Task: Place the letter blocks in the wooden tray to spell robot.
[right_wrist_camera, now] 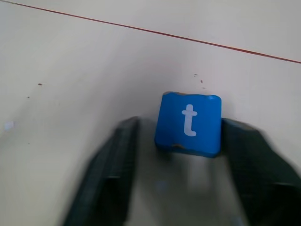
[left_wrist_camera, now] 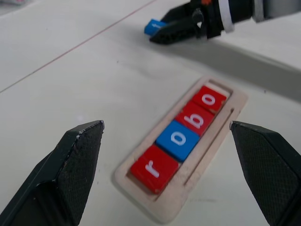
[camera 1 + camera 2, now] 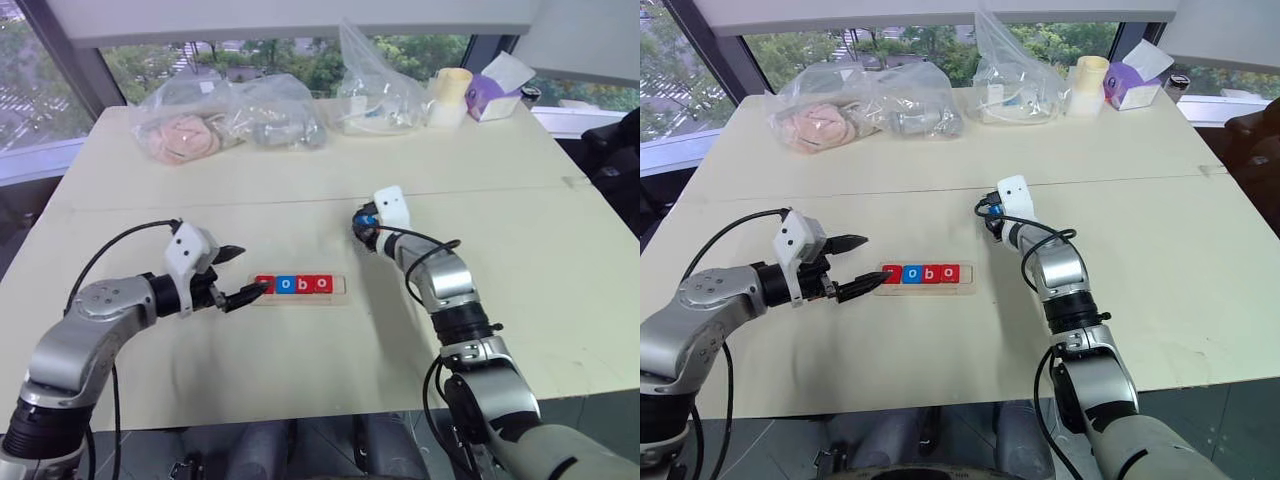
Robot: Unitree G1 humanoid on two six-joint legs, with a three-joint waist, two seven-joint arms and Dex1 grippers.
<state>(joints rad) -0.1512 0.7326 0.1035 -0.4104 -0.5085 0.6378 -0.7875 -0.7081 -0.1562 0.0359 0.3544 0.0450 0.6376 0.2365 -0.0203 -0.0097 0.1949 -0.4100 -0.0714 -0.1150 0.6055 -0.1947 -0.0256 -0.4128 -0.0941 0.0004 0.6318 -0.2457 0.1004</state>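
Blue t block (image 1: 189,123) flat on table (image 3: 520,250), well apart from wooden tray (image 2: 225,123), beyond tray's open end. Small, flat, square, hard-looking; judged light and stiff, not fragile. Glossy face, so likely slippery if pinched on top; better taken across two opposite side edges, low, keeping letter up. Thin profile means little edge to bite, could pop out or tilt under a squeeze.

Right tool (image 1: 181,155) down at the block, one finger either side; right finger (image 1: 249,155) against block's edge, left finger (image 1: 113,160) blurred, gap at that side hard to judge. Taken as closing onto the block; firm grip not confirmed, block not lifted.

Tray holding red r (image 2: 153,168), blue o (image 2: 178,139), red b (image 2: 195,119), red o (image 2: 208,100), touching in a row; last slot at far end bare. Tiles sit snug, so t likely needs a flat, square drop-in.

Left tool (image 3: 865,265) wide apart, empty, hovering just beside tray's r end.

Plastic bags (image 3: 230,120) and cup (image 3: 450,95) at table's far edge, well clear.
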